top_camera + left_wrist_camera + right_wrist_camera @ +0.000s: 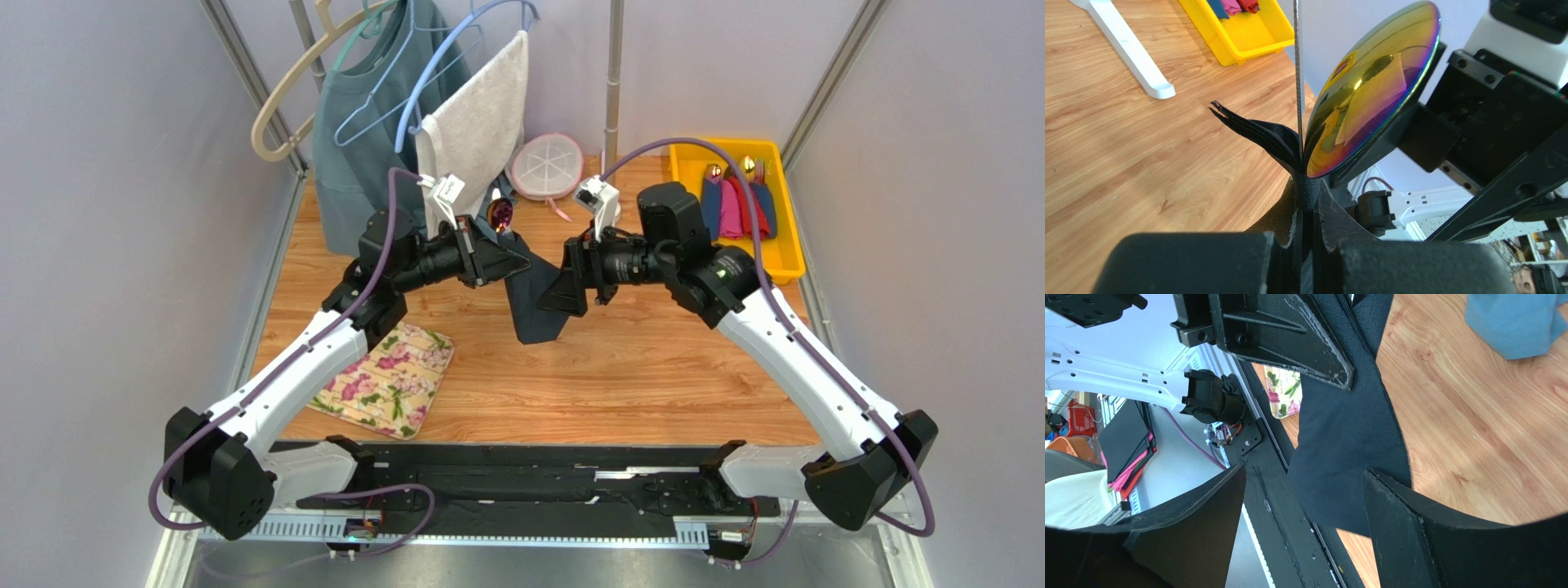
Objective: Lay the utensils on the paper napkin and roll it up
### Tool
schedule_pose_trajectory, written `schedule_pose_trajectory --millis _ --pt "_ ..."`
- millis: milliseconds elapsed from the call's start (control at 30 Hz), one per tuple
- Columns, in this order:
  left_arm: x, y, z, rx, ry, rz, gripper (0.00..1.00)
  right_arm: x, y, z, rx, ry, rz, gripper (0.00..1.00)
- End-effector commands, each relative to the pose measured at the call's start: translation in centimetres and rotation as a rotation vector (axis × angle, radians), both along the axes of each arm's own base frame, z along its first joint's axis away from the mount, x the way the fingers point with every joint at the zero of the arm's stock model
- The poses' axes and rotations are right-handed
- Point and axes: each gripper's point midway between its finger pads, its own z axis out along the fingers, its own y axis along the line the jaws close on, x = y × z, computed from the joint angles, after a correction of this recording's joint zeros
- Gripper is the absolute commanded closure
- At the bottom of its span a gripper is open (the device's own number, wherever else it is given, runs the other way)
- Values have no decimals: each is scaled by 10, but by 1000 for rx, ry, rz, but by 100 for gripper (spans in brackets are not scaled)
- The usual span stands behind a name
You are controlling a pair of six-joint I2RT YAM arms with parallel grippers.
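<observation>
My left gripper [507,260] is shut on a bundle held above the table: the black paper napkin [540,306] wrapped round the utensils. The spoon's iridescent purple-gold bowl [501,217] sticks out past the fingers and takes up part of the left wrist view [1370,92]. There the jaws pinch the napkin's textured neck [1308,187], and black folds [1254,130] fan out to the left. The napkin's loose end [1346,435] hangs down in front of my right gripper [1304,471], which is open and touches nothing. In the top view the right gripper [567,290] sits just right of the hanging napkin.
A floral mat [386,377] lies on the wooden table at front left. A yellow bin [785,233] at back right holds cutlery wrapped in coloured napkins. A rack at the back carries hangers, a teal shirt [356,123] and a white towel [478,116]. A round pink-rimmed lid [546,165] lies beside it.
</observation>
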Motion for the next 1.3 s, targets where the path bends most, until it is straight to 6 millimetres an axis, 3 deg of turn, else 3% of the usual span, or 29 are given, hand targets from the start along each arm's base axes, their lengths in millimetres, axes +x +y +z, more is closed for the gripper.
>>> schedule_pose_trajectory --millis 0,333,467,600,967,1033,1133,1233,1267 --pt "-9 1 58 -114 -118 -26 100 8 14 1 33 -23 -6 26" --pt "-20 -2 70 -178 -126 -70 100 2 32 -11 67 -2 57 25" --pt "-22 -3 75 -201 -126 -88 100 -7 38 -7 115 13 117 30" --pt "-24 -3 80 -214 -136 -99 100 -16 43 -2 167 30 178 50" --pt "-31 -2 95 -255 -192 -121 100 -40 47 9 260 119 288 78" --pt "-31 -1 94 -253 -195 -121 100 -41 47 13 265 115 286 99" --pt "-33 1 89 -240 -194 -116 100 -36 43 16 255 89 245 100" --pt "-29 5 73 -199 -144 -96 88 -29 38 26 261 32 198 100" --pt "-28 6 69 -194 -130 -88 74 -29 37 29 266 23 194 100"
